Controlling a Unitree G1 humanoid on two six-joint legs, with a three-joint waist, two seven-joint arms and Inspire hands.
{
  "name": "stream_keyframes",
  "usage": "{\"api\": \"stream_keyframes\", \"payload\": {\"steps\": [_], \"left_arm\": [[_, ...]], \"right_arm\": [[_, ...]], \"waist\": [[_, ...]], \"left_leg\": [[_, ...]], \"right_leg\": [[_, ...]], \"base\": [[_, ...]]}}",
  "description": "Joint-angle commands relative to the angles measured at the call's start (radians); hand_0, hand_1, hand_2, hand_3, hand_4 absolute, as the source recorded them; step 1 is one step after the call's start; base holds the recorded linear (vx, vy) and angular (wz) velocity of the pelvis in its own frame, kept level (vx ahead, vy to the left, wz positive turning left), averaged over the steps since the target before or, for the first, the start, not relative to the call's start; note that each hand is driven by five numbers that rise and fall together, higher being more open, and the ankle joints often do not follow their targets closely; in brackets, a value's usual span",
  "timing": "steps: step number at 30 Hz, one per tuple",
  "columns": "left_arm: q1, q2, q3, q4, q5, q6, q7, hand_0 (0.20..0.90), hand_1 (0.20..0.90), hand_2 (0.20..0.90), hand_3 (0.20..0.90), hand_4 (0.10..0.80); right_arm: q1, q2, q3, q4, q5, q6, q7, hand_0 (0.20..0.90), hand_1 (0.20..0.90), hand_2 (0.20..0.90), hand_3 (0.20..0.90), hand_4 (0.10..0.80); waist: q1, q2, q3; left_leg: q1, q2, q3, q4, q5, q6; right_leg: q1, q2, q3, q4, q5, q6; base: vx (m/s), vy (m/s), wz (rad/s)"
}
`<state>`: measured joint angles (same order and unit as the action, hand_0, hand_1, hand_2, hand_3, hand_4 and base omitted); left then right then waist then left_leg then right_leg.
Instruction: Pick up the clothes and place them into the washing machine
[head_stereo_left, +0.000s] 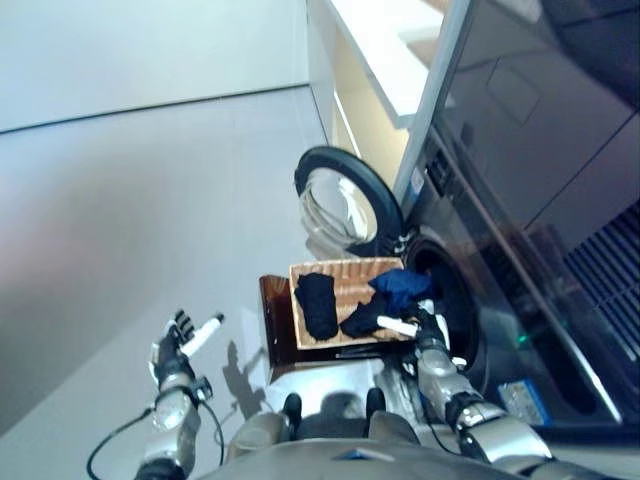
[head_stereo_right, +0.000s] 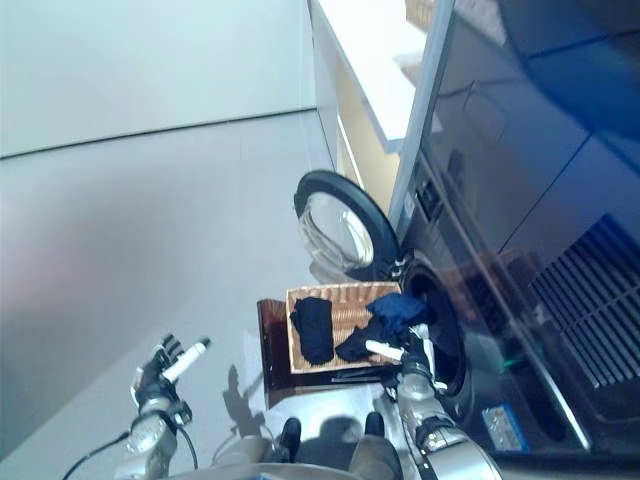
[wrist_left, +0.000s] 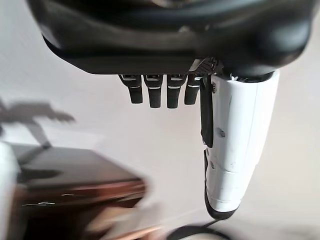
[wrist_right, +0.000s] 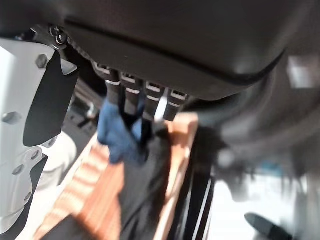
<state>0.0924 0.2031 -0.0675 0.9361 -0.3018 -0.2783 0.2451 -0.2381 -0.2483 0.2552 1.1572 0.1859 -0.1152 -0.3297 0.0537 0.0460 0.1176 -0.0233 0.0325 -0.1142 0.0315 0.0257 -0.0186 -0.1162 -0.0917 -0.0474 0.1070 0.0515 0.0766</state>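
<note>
A shallow wicker basket (head_stereo_left: 345, 272) rests on a low dark brown box (head_stereo_left: 276, 315) in front of the washing machine's drum opening (head_stereo_left: 452, 300). In it lie a dark garment (head_stereo_left: 317, 303), a blue cloth (head_stereo_left: 401, 287) at the machine-side edge and a black cloth (head_stereo_left: 362, 321). My right hand (head_stereo_left: 428, 332) hovers at the basket's near corner by the drum, open, its white thumb (head_stereo_left: 396, 324) over the black cloth. In the right wrist view its straight fingers (wrist_right: 134, 96) point at the blue cloth (wrist_right: 114, 131) and black cloth (wrist_right: 144, 182). My left hand (head_stereo_left: 176, 348) is open over the floor, apart from the basket.
The machine's round door (head_stereo_left: 342, 206) stands open beyond the basket. The dark machine front (head_stereo_left: 520, 230) runs along the right. A pale counter (head_stereo_left: 385, 60) lies behind. Bare grey floor (head_stereo_left: 130, 220) spreads to the left. The brown box also shows in the left wrist view (wrist_left: 75, 182).
</note>
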Motion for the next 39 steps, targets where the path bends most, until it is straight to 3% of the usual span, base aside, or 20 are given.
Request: {"api": "stream_keyframes", "payload": {"steps": [1, 4, 5, 8, 9, 10, 14, 16, 19, 22, 24, 25, 26, 27, 28, 30, 36, 39], "left_arm": [[-0.075, 0.052, -0.012, 0.166, 0.16, 0.018, 0.062, 0.9, 0.9, 0.9, 0.9, 0.8], [-0.087, 0.036, 0.007, 0.256, 0.172, 0.031, 0.073, 0.9, 0.9, 0.9, 0.9, 0.8], [-0.083, 0.031, 0.018, 0.287, 0.168, 0.035, 0.072, 0.9, 0.9, 0.9, 0.9, 0.8], [-0.076, 0.021, 0.015, 0.328, 0.191, 0.041, 0.079, 0.9, 0.9, 0.9, 0.9, 0.8], [-0.075, 0.021, 0.016, 0.333, 0.19, 0.045, 0.082, 0.9, 0.9, 0.9, 0.9, 0.8], [-0.081, 0.023, 0.013, 0.341, 0.195, 0.047, 0.085, 0.9, 0.9, 0.9, 0.9, 0.8], [-0.094, 0.021, 0.004, 0.336, 0.192, 0.042, 0.089, 0.9, 0.9, 0.9, 0.9, 0.8], [-0.092, 0.014, 0.0, 0.309, 0.165, 0.026, 0.102, 0.9, 0.9, 0.9, 0.9, 0.8], [-0.107, 0.025, -0.017, 0.309, 0.164, 0.017, 0.097, 0.9, 0.9, 0.9, 0.9, 0.8], [-0.13, 0.055, -0.045, 0.267, 0.163, 0.007, 0.097, 0.9, 0.9, 0.9, 0.9, 0.8], [-0.15, 0.072, -0.06, 0.257, 0.162, -0.002, 0.104, 0.9, 0.9, 0.9, 0.9, 0.8], [-0.177, 0.086, -0.064, 0.242, 0.134, -0.018, 0.108, 0.9, 0.9, 0.9, 0.9, 0.8], [-0.178, 0.086, -0.063, 0.242, 0.134, -0.018, 0.108, 0.9, 0.9, 0.9, 0.9, 0.8], [-0.193, 0.086, -0.063, 0.214, 0.109, -0.034, 0.114, 0.9, 0.9, 0.9, 0.9, 0.8], [-0.203, 0.087, -0.068, 0.212, 0.107, -0.037, 0.114, 0.9, 0.9, 0.9, 0.9, 0.8], [-0.208, 0.085, -0.068, 0.211, 0.11, -0.042, 0.116, 0.9, 0.9, 0.9, 0.9, 0.8], [-0.249, 0.058, -0.111, 0.188, 0.136, -0.056, 0.128, 0.9, 0.9, 0.9, 0.9, 0.8], [-0.29, 0.051, -0.152, 0.151, 0.141, -0.07, 0.136, 0.9, 0.9, 0.9, 0.9, 0.8]], "right_arm": [[-0.02, -0.031, 0.061, -0.077, -0.149, -0.049, -0.029, 0.9, 0.9, 0.9, 0.9, 0.8], [0.002, -0.032, 0.089, -0.092, -0.192, -0.053, -0.028, 0.9, 0.9, 0.9, 0.9, 0.8], [0.006, -0.031, 0.088, -0.093, -0.198, -0.047, -0.031, 0.9, 0.9, 0.9, 0.9, 0.8], [-0.001, -0.029, 0.091, -0.08, -0.194, -0.053, -0.039, 0.9, 0.9, 0.9, 0.9, 0.8], [-0.009, -0.028, 0.092, -0.078, -0.191, -0.055, -0.044, 0.9, 0.9, 0.9, 0.9, 0.8], [-0.017, -0.027, 0.091, -0.077, -0.18, -0.059, -0.042, 0.9, 0.9, 0.9, 0.9, 0.8], [-0.035, -0.033, 0.098, -0.077, -0.178, -0.059, -0.044, 0.9, 0.9, 0.9, 0.9, 0.8], [-0.054, -0.035, 0.117, -0.079, -0.196, -0.05, -0.041, 0.9, 0.9, 0.9, 0.9, 0.8], [-0.076, -0.025, 0.121, -0.045, -0.214, -0.036, -0.045, 0.9, 0.9, 0.9, 0.9, 0.8], [-0.123, -0.002, 0.146, -0.005, -0.255, -0.013, -0.049, 0.9, 0.9, 0.9, 0.9, 0.8], [-0.152, 0.008, 0.152, -0.005, -0.248, -0.014, -0.052, 0.9, 0.9, 0.9, 0.9, 0.8], [-0.202, 0.011, 0.167, -0.009, -0.24, -0.015, -0.054, 0.9, 0.9, 0.9, 0.9, 0.8], [-0.203, 0.011, 0.167, -0.009, -0.239, -0.015, -0.054, 0.9, 0.9, 0.9, 0.9, 0.8], [-0.241, 0.011, 0.197, -0.012, -0.259, -0.008, -0.059, 0.9, 0.9, 0.9, 0.9, 0.8], [-0.245, 0.008, 0.21, -0.021, -0.283, -0.002, -0.062, 0.9, 0.9, 0.9, 0.9, 0.8], [-0.243, 0.004, 0.228, -0.033, -0.329, 0.004, -0.066, 0.9, 0.9, 0.9, 0.9, 0.8], [-0.31, -0.063, 0.327, -0.058, -0.556, 0.035, -0.09, 0.9, 0.9, 0.9, 0.9, 0.8], [-0.382, -0.095, 0.389, -0.048, -0.689, 0.064, -0.117, 0.9, 0.9, 0.9, 0.9, 0.8]], "waist": [[-0.011, -0.067, -0.023], [-0.006, -0.093, -0.006], [-0.004, -0.096, -0.005], [0.002, -0.11, -0.009], [0.007, -0.106, -0.013], [0.015, -0.092, -0.01], [0.026, -0.072, -0.009], [0.032, -0.058, -0.02], [0.042, -0.068, -0.033], [0.07, -0.077, -0.012], [0.069, -0.077, 0.012], [0.081, -0.077, 0.043], [0.08, -0.077, 0.043], [0.09, -0.089, 0.046], [0.079, -0.092, 0.041], [0.079, -0.099, 0.037], [0.071, -0.105, 0.031], [0.073, -0.099, 0.075]], "left_leg": [[0.027, 0.008, 0.014, 0.193, -0.052, -0.058], [-0.041, -0.003, 0.011, 0.353, 0.011, -0.058], [-0.052, 0.007, 0.019, 0.352, 0.033, -0.056], [-0.104, 0.034, 0.059, 0.231, 0.018, -0.051], [-0.129, 0.048, 0.072, 0.14, 0.036, -0.056], [-0.157, 0.082, 0.107, 0.016, 0.118, -0.076], [-0.177, 0.078, 0.143, -0.091, 0.171, -0.087], [-0.153, 0.067, 0.116, -0.096, 0.154, -0.077], [-0.125, 0.054, 0.134, -0.07, 0.129, -0.065], [-0.096, 0.037, 0.173, -0.028, 0.07, -0.015], [-0.094, 0.041, 0.179, -0.018, 0.068, -0.01], [-0.101, 0.033, 0.19, -0.017, 0.061, -0.009], [-0.101, 0.033, 0.189, -0.016, 0.06, -0.009], [-0.103, 0.02, 0.203, -0.029, 0.052, -0.017], [-0.102, 0.018, 0.191, -0.034, 0.054, -0.018], [-0.091, 0.018, 0.192, -0.045, 0.052, -0.018], [-0.119, 0.024, 0.177, -0.06, 0.059, -0.033], [-0.174, 0.028, 0.159, -0.039, 0.065, -0.038]], "right_leg": [[0.0, 0.015, 0.02, -0.036, 0.003, 0.016], [0.05, 0.016, 0.0, -0.057, -0.004, -0.011], [0.063, 0.019, -0.005, -0.063, -0.008, -0.015], [0.09, 0.009, 0.0, -0.087, -0.025, -0.01], [0.097, 0.017, 0.001, -0.095, -0.025, -0.005], [0.12, 0.032, 0.006, -0.113, -0.029, 0.0], [0.155, 0.043, 0.013, -0.146, -0.039, 0.009], [0.153, 0.04, 0.024, -0.139, -0.053, 0.018], [0.168, 0.011, 0.031, -0.116, -0.073, 0.028], [0.088, -0.015, 0.033, 0.115, -0.082, 0.06], [0.037, -0.004, 0.033, 0.18, -0.079, 0.065], [-0.032, -0.025, -0.019, 0.144, -0.057, 0.063], [-0.032, -0.025, -0.02, 0.144, -0.058, 0.063], [-0.043, -0.063, -0.078, 0.014, 0.001, 0.059], [-0.034, -0.06, -0.037, -0.011, 0.009, 0.063], [-0.016, -0.064, -0.025, -0.038, 0.02, 0.064], [-0.008, -0.07, -0.075, -0.083, 0.027, 0.063], [-0.048, -0.072, -0.095, -0.067, 0.025, 0.061]], "base": [[0.098, -0.228, 0.27], [0.069, -0.185, 0.31], [0.086, -0.088, 0.38], [0.116, -0.007, 0.07], [0.211, 0.074, -0.14], [0.164, 0.069, -0.07], [0.122, 0.088, -0.08], [0.085, 0.156, -0.11], [0.147, 0.149, -0.4], [0.105, 0.169, -0.24], [-0.078, 0.1, -0.32], [-0.151, 0.076, -0.37], [-0.137, 0.007, -0.62], [0.042, -0.054, -0.67], [0.042, -0.053, -0.64], [0.115, -0.028, -0.16], [0.024, -0.045, 0.17], [-0.123, -0.051, 0.27]]}}
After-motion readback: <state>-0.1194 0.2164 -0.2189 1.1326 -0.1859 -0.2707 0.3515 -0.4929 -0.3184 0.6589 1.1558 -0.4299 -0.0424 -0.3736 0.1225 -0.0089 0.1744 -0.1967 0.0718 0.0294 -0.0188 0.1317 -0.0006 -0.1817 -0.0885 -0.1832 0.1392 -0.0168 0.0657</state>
